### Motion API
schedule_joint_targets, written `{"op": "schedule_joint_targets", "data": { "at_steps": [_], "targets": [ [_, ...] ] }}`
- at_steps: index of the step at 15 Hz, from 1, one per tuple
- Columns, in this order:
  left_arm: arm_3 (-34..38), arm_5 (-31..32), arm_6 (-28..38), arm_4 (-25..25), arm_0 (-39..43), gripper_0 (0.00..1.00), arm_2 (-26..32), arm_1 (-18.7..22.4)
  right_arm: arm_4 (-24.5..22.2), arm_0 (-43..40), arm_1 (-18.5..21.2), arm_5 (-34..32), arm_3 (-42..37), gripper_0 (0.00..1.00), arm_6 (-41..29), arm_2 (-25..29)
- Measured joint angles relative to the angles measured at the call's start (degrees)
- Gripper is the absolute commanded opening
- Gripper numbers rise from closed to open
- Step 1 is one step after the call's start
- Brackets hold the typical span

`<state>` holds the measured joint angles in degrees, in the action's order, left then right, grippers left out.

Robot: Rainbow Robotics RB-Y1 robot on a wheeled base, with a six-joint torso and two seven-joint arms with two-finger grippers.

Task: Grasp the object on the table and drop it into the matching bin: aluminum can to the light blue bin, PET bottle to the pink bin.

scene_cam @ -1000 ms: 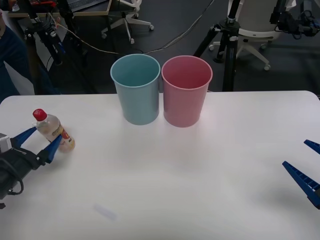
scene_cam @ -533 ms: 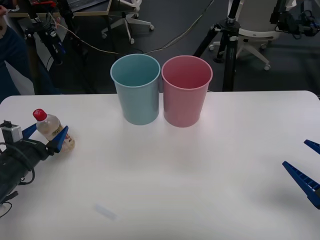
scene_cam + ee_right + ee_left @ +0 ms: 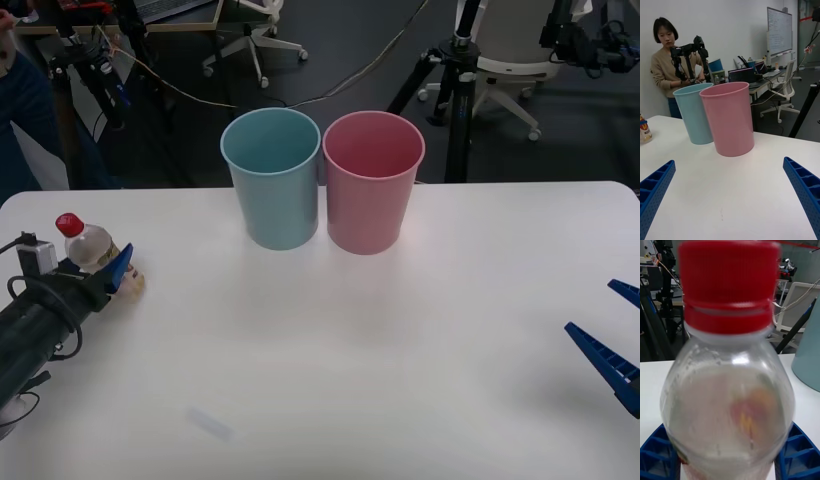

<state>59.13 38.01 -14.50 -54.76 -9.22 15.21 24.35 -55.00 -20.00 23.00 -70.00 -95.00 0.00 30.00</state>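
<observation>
At the white table's [image 3: 420, 330] nine o'clock edge, the left gripper [image 3: 92, 268] is pinching the PET bottle [image 3: 88, 246] (red-capped); right gripper [image 3: 612, 340] idling spread; light blue bin [image 3: 272, 178] and pink bin [image 3: 372, 180] standing empty.

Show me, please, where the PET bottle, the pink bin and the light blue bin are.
PET bottle [image 3: 88, 244]: front view, on its clear shoulder.
Pink bin [image 3: 368, 205]: front view, on its outer wall.
Light blue bin [image 3: 280, 205]: front view, on its outer wall.
</observation>
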Motion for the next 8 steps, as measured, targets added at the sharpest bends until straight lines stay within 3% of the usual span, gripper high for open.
{"op": "schedule_joint_targets", "data": {
  "at_steps": [8],
  "targets": [
    [0.23,2.06,0.05,0.25,0.17,0.00,0.45,0.04,0.00,0.00,0.00,0.00,0.00,1.00,0.00,0.00]
  ]
}}
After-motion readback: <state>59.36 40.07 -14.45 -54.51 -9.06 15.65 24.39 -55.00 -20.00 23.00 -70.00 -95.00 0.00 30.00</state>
